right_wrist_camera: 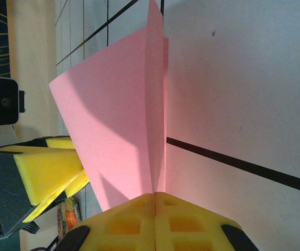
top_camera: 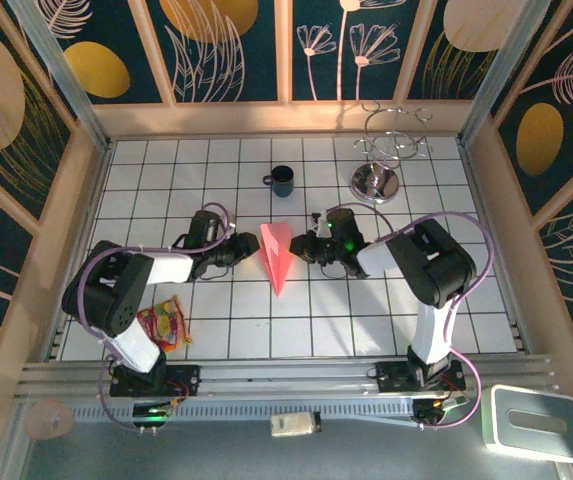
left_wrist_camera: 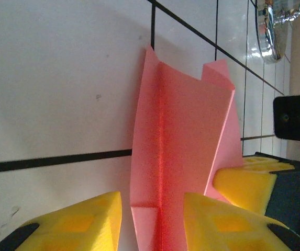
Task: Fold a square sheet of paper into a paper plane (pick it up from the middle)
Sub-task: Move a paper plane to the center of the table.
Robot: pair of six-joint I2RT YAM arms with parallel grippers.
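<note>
One paper plane (top_camera: 276, 255), pink, lies mid-tabletop (top_camera: 366, 320). Its pointed tip faces the near edge and its wide tail the far side. One centre crease runs its length.

Two arms, one on each side of the plane.
- Right gripper (right_wrist_camera: 155, 209): jaws clenched on the plane's right edge. The two yellow pads meet and the paper runs into the seam between them. From there the paper stands up off the white tiles.
- Left gripper (left_wrist_camera: 152, 222): jaws released. Its two yellow pads sit apart with the crease between them, not pinched.

Other items, one of each:
- Dark mug (top_camera: 282, 180), far of the plane.
- Metal wire rack (top_camera: 386, 150) on a shiny round base, far right.
- Red-and-yellow snack packet (top_camera: 164, 325), near left, close to the left arm.
</note>
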